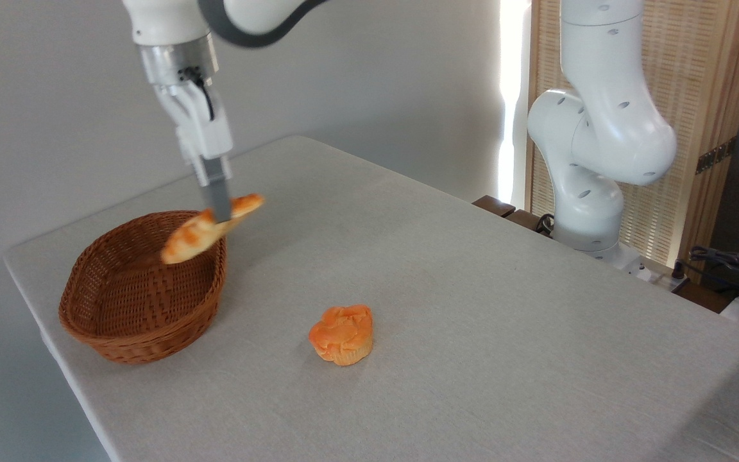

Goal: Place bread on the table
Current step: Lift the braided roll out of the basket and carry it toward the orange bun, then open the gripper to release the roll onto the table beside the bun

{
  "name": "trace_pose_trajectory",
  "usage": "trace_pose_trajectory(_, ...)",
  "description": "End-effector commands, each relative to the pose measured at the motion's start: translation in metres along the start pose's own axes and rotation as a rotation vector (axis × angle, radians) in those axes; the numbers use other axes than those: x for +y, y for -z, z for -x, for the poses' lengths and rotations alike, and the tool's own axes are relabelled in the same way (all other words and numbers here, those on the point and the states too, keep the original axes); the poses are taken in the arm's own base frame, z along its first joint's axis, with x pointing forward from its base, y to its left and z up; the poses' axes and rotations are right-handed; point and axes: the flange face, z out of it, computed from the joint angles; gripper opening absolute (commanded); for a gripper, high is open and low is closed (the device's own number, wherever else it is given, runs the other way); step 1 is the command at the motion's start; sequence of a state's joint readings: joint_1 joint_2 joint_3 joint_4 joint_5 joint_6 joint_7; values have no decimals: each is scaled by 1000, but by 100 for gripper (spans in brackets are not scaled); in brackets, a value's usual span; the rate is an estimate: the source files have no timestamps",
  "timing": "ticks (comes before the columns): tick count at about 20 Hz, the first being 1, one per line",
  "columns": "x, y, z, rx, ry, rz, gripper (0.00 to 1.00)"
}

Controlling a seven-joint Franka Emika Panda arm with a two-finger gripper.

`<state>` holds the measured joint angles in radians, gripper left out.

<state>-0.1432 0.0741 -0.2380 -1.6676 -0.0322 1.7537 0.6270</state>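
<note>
My gripper is shut on the bread, a golden-orange braided loaf held near its middle. The loaf hangs tilted in the air, its lower left end over the right rim of the brown wicker basket, its upper right end pointing past the rim. The grey fingers point straight down. Below and to the right spreads the light grey-beige table.
A round orange muffin-shaped bun sits on the cloth in front, right of the basket. The arm's white base stands at the table's far right edge, with cables beyond it.
</note>
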Motion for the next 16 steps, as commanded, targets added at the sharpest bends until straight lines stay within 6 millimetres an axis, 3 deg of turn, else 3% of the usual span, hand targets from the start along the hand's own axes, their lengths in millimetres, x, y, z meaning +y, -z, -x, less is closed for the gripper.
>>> trace_pose_trajectory(1, 17, 3, 54, -114, -207, 88, 18)
trace_pose_trajectory(3, 20, -13, 67, -153, -219, 128, 54)
trace_pose_trajectory(5, 26, -27, 66, -177, -219, 149, 99)
trace_pose_trajectory(13, 29, -59, 54, -207, -241, 187, 100)
trace_pose_trajectory(16, 30, -60, 52, -210, -244, 189, 100)
